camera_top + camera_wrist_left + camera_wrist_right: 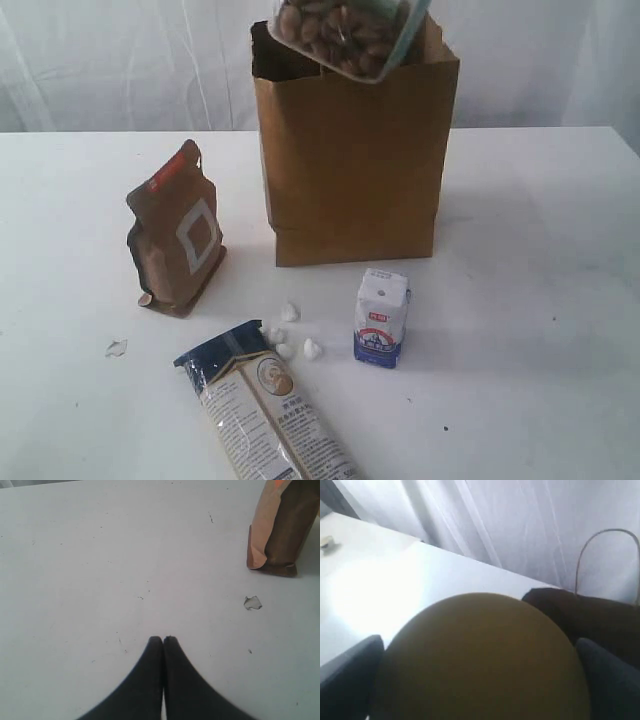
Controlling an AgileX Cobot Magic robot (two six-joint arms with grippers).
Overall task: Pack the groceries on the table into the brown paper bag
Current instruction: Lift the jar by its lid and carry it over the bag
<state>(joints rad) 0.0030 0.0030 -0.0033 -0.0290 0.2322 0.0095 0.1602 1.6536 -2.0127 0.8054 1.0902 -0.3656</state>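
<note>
Packing was under way but, by our reckoning, well short of done. On the white table (pixel 540 250) the brown paper bag (pixel 350 170) stood upright and open toward the middle of the far edge. We could not see inside it, so what it already held we cannot say.

Four groceries lay unpacked:
- The noodle packet (pixel 265 410) was at the near edge.
- The pouch (pixel 175 235) stood upright toward the left edge, apart from the bag.
- The carton (pixel 382 318) stood upright between the bag and the near edge.
- A few white lumps (pixel 290 335) were scattered just beside the packet's blue end.

A pale scrap (pixel 116 348) near the pouch looked like no part of the job.

The jar (pixel 340 35) of nuts hung at the bag's mouth. The right gripper (pixel 480 670) was clamped on it, fingers wide on either side of the tan lid. The jar was tilted, its long axis slanted. Its base looked lowest, aimed at the opening, and the lid end was lost above the outside view. We judged it the next thing in.

The noodle packet's long axis ran diagonally. Its blue end pointed toward the far left corner and the other end ran out of sight at the near edge.

The left gripper (pixel 163 640) hovered well above the table, off to the left of the pouch, pressed together and empty.
</note>
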